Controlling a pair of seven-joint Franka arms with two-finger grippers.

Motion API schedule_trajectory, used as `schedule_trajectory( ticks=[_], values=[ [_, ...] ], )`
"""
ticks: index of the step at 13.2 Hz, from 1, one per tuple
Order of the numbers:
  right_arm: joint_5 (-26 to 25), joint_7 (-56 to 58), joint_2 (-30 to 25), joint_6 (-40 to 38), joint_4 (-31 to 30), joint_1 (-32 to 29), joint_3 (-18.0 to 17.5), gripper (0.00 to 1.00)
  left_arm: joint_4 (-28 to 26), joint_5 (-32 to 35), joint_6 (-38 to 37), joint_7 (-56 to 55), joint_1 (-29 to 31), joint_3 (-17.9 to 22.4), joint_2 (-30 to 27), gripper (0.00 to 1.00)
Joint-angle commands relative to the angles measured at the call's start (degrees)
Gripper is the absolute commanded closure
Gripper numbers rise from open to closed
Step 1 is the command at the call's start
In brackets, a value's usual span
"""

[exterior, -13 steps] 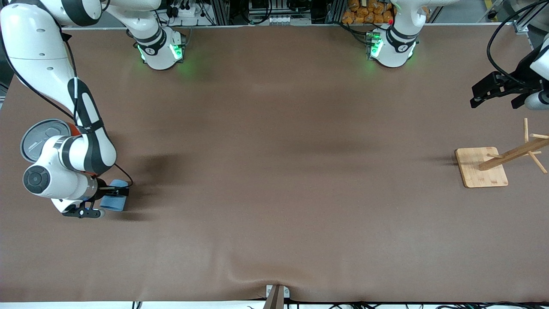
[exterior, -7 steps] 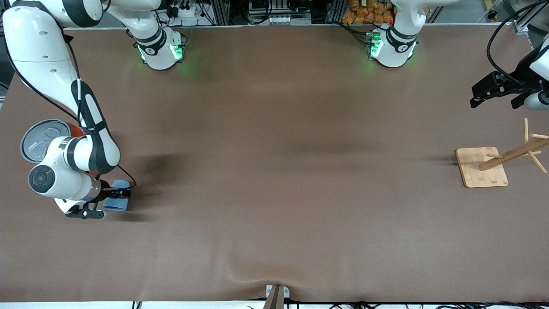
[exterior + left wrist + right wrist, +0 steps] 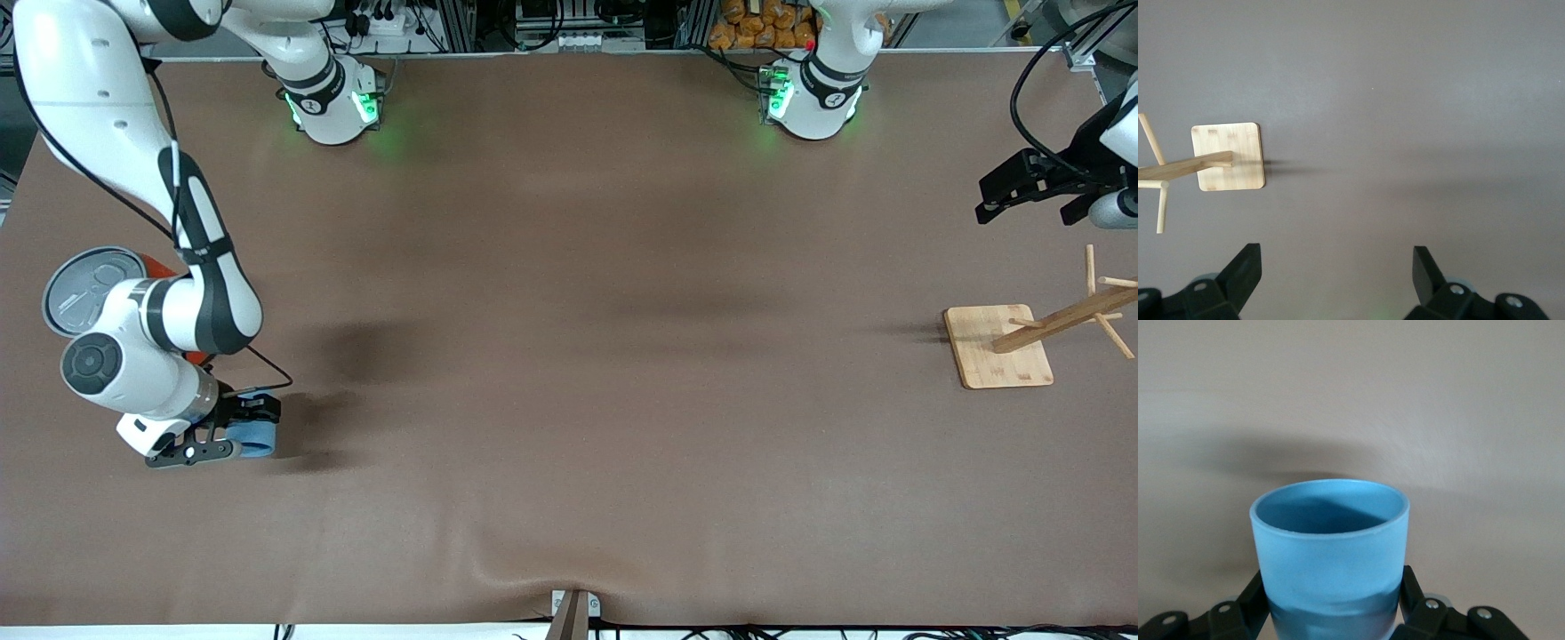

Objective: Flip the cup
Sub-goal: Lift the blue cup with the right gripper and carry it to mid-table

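Right wrist view — light-blue cup (image 3: 1331,553)

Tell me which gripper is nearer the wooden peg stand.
Left. The left gripper hangs open above the table beside the wooden peg stand, waiting. The right gripper is at the right arm's end of the table, shut on the cup.
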State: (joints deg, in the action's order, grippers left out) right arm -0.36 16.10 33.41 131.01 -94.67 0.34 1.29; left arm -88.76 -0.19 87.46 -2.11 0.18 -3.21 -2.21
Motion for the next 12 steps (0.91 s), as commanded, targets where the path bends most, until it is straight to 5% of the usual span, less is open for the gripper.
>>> schedule_trajectory(
  ticks=[1, 7, 12],
  values=[
    [-0.52, 11.19, -6.59, -1.99, -1.49, 3.6, 0.03, 0.43, -0.09, -0.77, -0.71, 0.97, 1.22, -0.05, -0.77, 0.0],
    [-1.83, 37.82, -8.19, -0.85, 0.97, 19.67, 0.03, 0.43, -0.27, -0.77, -0.8, 1.14, 1.31, -0.13, -0.69, 0.0],
    [-4.04, 44.98, -4.16, 2.21, 0.8, 35.67, 0.03, 0.42, -0.27, -0.77, -0.71, 1.14, 1.75, -0.13, -0.69, 0.0]
  ],
)
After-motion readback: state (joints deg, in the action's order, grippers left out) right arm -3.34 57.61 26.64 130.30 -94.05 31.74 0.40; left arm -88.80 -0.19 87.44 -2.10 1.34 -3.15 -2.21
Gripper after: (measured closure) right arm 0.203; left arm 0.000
